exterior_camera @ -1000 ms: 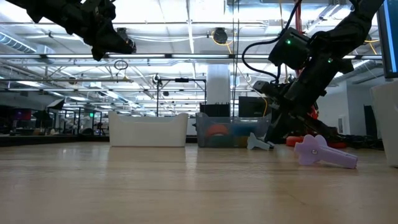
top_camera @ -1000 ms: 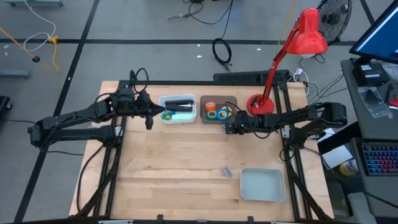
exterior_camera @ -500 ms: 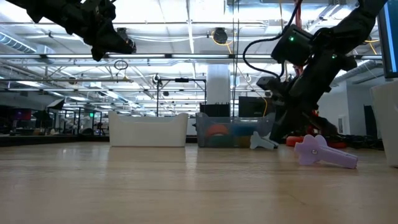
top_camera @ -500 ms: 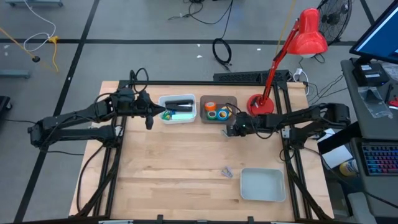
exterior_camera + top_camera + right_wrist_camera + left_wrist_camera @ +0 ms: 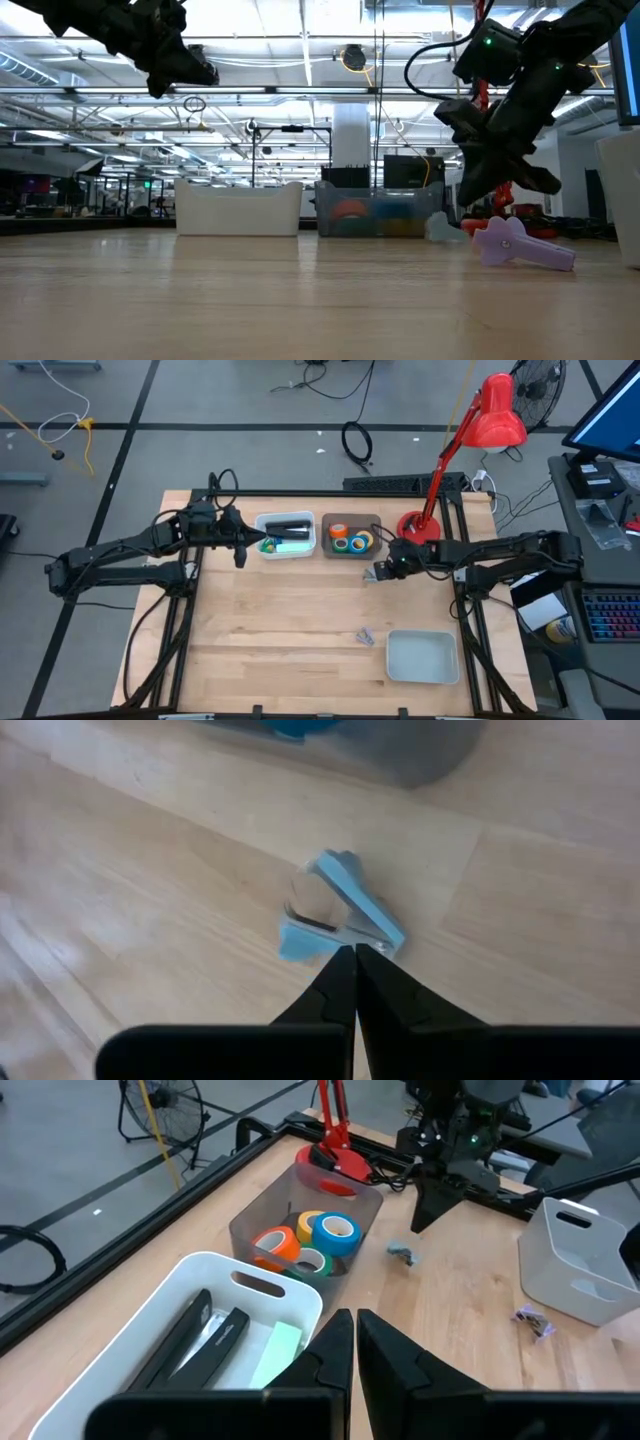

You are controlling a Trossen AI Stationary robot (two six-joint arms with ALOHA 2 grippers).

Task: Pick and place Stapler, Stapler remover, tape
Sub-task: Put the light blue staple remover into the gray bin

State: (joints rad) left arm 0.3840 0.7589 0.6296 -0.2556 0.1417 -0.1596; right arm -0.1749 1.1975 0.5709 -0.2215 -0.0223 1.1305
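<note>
One stapler remover (image 5: 340,920), pale blue, lies on the bare table (image 5: 280,630) just beside the tape bin (image 5: 352,521), directly ahead of the right gripper (image 5: 354,958), its jaws closed and empty, the nearer arm

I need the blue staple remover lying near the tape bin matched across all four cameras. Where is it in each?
High view: blue staple remover on the wood, under the right gripper.
Low view: pale blue shape right of the grey bin.
Left wrist view: small lump beside the grey bin.
Right wrist view: centre, just ahead of the shut fingertips.
Shared landmark: grey bin holding the tape rolls.
</note>
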